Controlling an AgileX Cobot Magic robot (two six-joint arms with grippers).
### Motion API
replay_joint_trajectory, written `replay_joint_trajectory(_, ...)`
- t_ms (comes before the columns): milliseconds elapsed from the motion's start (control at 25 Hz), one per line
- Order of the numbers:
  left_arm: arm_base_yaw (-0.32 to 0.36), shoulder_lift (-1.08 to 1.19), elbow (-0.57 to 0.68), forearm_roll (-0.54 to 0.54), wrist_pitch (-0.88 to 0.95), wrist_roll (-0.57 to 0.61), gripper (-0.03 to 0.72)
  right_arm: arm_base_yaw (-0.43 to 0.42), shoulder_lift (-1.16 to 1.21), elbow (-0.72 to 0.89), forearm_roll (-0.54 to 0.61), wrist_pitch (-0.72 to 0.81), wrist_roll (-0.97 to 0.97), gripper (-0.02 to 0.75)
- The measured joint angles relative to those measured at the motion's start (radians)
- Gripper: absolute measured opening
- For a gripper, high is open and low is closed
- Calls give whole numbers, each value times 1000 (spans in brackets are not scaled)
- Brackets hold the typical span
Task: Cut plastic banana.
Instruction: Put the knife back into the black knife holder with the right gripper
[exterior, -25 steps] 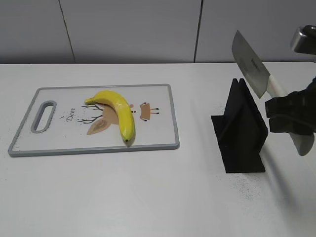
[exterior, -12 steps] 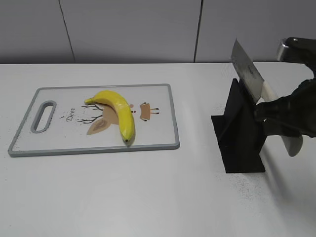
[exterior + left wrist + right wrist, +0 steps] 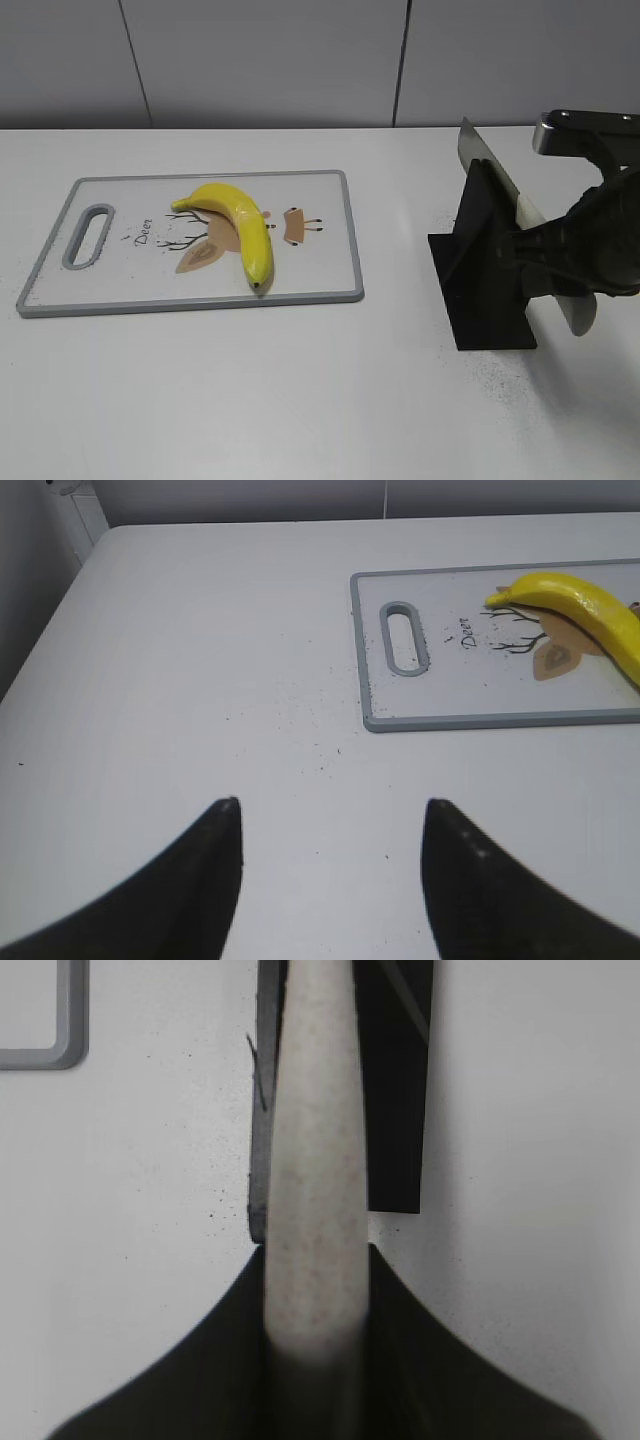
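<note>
Compared to a second ago the knife (image 3: 500,185) sits lower, its blade now tucked into the black holder (image 3: 487,262). The right gripper (image 3: 560,262) is clamped on its pale handle (image 3: 315,1190). The left gripper (image 3: 330,865) hovers spread wide over bare table (image 3: 200,680). The banana (image 3: 238,224) lies on the cutting board (image 3: 330,270).

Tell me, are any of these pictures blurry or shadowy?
Right wrist view: the pale knife handle held in the dark fingers is soft, too close to focus. Left wrist view: the fingers are blurred black shapes, the banana sharp. Exterior view: even light, a faint shadow beside the black knife stand.
</note>
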Motion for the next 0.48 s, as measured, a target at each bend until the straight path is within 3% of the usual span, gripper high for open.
replay_joint_trajectory(80,0,0,0,0,0,0,553,0,0,0,7,0,0,207)
replay_joint_trajectory(120,0,0,0,0,0,0,553,0,0,0,7,0,0,262)
replay_joint_trajectory(240,0,0,0,0,0,0,553,0,0,0,7,0,1,530)
replay_joint_trajectory(280,0,0,0,0,0,0,553,0,0,-2,7,2,1,577)
replay_joint_trajectory(480,0,0,0,0,0,0,553,0,-9,-36,7,31,-3,622)
